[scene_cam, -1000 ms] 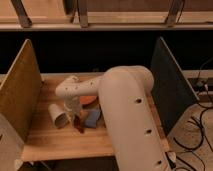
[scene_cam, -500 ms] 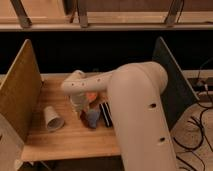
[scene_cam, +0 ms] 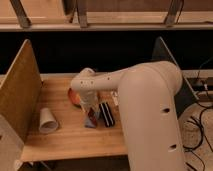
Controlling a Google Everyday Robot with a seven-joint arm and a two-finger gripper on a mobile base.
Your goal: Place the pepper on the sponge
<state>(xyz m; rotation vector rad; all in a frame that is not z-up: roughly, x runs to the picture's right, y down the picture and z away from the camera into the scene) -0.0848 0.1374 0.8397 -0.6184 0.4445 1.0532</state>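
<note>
The light blue sponge (scene_cam: 90, 121) lies on the wooden table (scene_cam: 70, 137), just left of a black striped block. A small dark red patch, which looks like the pepper (scene_cam: 92, 115), shows at the sponge's top edge under the gripper. My gripper (scene_cam: 87, 109) hangs from the cream arm (scene_cam: 145, 100) and points down right over the sponge, partly covering it. I cannot make out whether the pepper is held or rests on the sponge.
A round orange bowl (scene_cam: 74, 95) sits behind the gripper. The black block with white stripes (scene_cam: 106, 114) lies right of the sponge. A white cup (scene_cam: 47, 120) lies on its side at the left. Upright panels (scene_cam: 20, 95) wall the table's left and right sides.
The arm has swung right, carrying the gripper from near the white cup to above the sponge. The cup has shifted left; the block has stayed put.
</note>
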